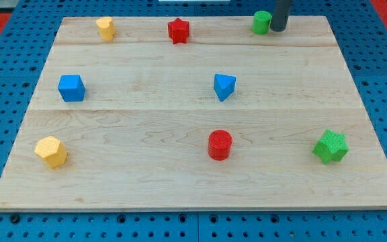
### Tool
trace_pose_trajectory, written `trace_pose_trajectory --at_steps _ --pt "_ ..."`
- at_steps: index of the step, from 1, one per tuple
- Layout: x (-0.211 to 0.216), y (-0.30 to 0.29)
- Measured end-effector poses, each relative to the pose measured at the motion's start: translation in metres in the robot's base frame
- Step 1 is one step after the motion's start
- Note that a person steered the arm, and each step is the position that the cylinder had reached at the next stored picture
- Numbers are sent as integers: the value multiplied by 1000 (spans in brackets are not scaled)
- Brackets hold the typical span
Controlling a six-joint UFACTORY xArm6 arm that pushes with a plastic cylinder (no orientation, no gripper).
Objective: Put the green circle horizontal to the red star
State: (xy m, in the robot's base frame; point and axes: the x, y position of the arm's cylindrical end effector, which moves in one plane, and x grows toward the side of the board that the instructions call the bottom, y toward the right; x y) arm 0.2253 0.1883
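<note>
The green circle point(261, 22) stands at the view's top, right of centre, on the wooden board point(193, 161). The red star point(178, 30) sits to its left along the same top strip, at nearly the same height in the view. My tip point(278, 29) is the lower end of the dark rod, right beside the green circle on its right side, touching or almost touching it.
A yellow block point(105, 28) is at the top left. A blue cube point(71, 88) is at mid left, a blue triangle point(224, 87) near the centre. A yellow hexagon point(51, 151), a red circle point(220, 144) and a green star point(331, 146) lie along the bottom.
</note>
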Motion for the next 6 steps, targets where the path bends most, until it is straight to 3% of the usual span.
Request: trace_pose_trajectory --at_steps 1,2,5,6 --pt "-16 42" --pt "-33 37" --pt "-25 -36" --pt "-24 -86"
